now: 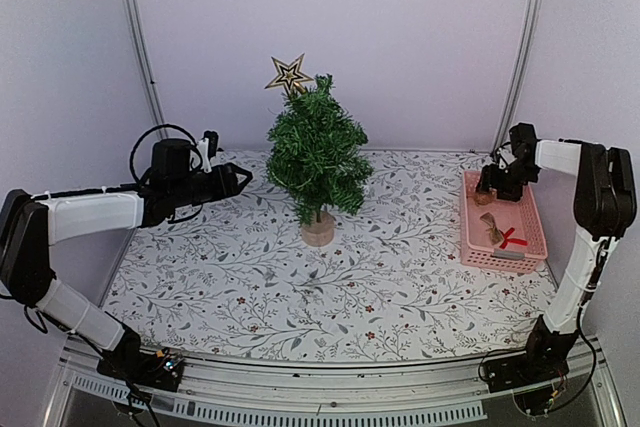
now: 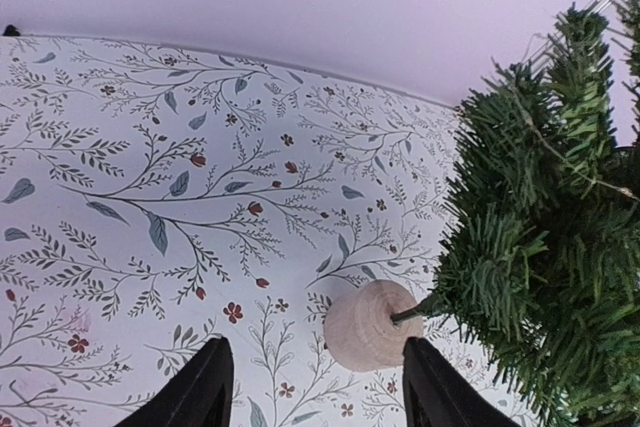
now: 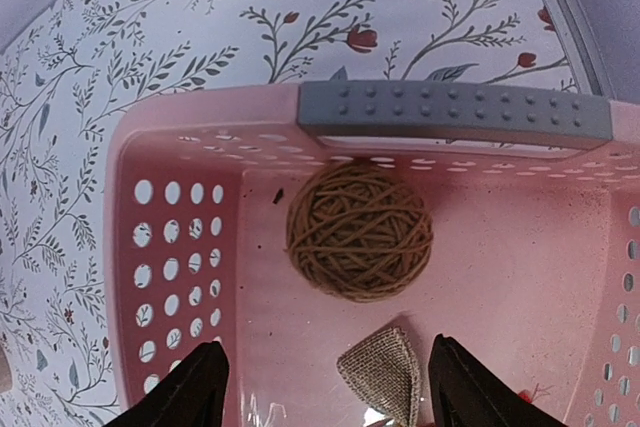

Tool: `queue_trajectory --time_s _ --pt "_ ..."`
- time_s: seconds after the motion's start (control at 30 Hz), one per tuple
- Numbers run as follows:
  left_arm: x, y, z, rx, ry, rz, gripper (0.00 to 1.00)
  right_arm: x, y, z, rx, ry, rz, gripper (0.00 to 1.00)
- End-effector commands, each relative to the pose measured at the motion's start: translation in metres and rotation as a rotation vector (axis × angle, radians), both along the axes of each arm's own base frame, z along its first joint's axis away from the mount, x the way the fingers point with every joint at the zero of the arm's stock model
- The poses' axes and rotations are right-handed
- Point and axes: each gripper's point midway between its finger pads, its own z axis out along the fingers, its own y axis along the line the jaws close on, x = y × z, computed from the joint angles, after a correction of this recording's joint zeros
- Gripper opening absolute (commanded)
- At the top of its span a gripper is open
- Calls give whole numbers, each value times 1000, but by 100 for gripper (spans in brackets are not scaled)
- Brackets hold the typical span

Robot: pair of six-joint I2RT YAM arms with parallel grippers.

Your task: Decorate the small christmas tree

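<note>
Floral-print table [image 1: 250, 287], plain pale walls behind. Tree [image 1: 318, 157] stands at 12 o'clock from table centre, toward the far edge, upright on its wood disc [image 2: 372, 327]. Long axis is vertical, tip up. A star [image 1: 289, 74] sits at the top, off to the tip's 10 o'clock side.

We judge the tree light and top-bushy, with soft springy needles, bendable branches and a thin trunk. A sideways shove could tip it. Best hold is the disc or the low trunk. For hanging things we'd come down onto branch tips from above, not push from the side.

Left gripper [image 2: 318, 392] hovers at the tree's 9 o'clock, fingers apart, nothing between them, disc just ahead. Right gripper [image 3: 330, 387] is over the pink basket [image 3: 180, 267] at the table's 3 o'clock, fingers also apart and empty. Below it lie a twine ball [image 3: 360, 232] and a burlap piece [image 3: 385, 372]. A red bow [image 1: 513, 239] lies nearer the basket's 6 o'clock end.

We read the next step as an ornament pick. The ball looks light and rough, easy to pinch across its middle.
</note>
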Motion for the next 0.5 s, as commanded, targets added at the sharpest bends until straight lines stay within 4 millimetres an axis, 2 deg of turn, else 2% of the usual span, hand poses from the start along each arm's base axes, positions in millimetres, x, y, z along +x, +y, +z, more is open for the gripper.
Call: queue_trajectory --time_s 0.0,0.17,0.47 --pt "6 3 12 7 -30 14 59 5 -20 -12 -35 8 -16 72" --pt "8 3 12 10 -29 17 59 19 -17 -19 17 -6 0 68" --pt "7 5 4 12 -7 29 59 40 -12 -30 63 -24 4 68"
